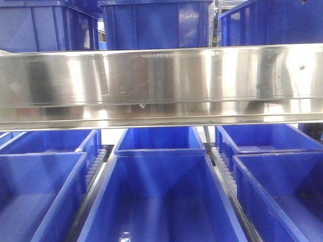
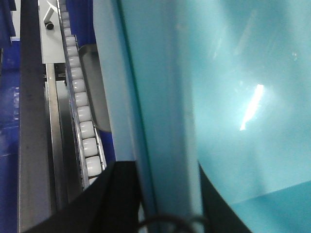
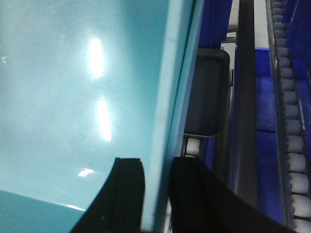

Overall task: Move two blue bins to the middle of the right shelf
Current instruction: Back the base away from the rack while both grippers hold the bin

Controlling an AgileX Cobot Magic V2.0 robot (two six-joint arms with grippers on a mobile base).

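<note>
Bright, even overhead light. In the front view, the steel shelf rail (image 1: 161,83) carries broad white glare bands. Both wrist views render the blue bin (image 2: 233,97) washed-out pale cyan with white hotspots, soft from closeness; their bottom edges fall into featureless black.

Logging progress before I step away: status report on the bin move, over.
Left gripper shut on blue bin wall. Right gripper shut on opposite wall. Steel beam overhead, neighbour bins alongside.

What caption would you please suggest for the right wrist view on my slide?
Right gripper clamped on the side wall of a blue bin, roller track alongside.
</note>
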